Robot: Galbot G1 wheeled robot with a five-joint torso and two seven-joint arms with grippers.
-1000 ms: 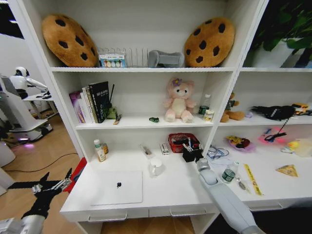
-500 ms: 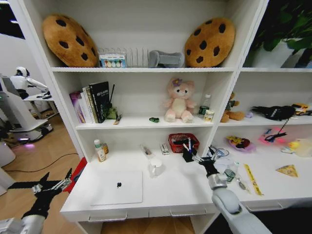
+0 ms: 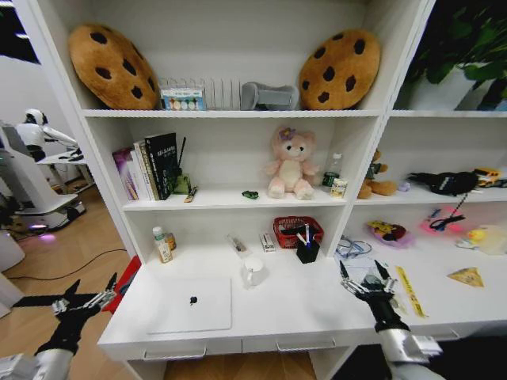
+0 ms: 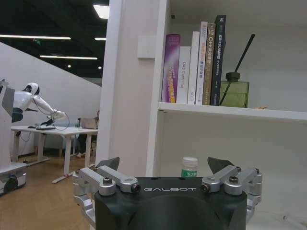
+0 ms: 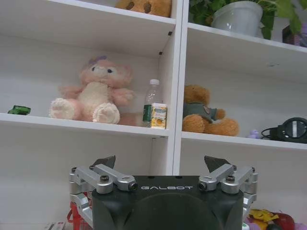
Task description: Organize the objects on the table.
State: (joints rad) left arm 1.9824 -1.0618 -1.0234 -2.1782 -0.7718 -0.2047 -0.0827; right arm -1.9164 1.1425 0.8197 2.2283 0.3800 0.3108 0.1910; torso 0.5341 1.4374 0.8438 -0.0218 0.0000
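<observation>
Laptop (image 3: 191, 305) lies shut at the counter's (image 3: 277, 309) front left. Our right gripper (image 3: 364, 279), spread and empty, hovers near the front right edge; our left gripper (image 3: 78, 298) waits spread off the left end.

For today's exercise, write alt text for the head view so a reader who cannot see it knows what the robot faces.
The right gripper hangs open and empty above the right side of a white table set under white shelves. A closed silver laptop lies at the table's left, a white mug by its back right corner. The left gripper waits open, left of the table.
</observation>
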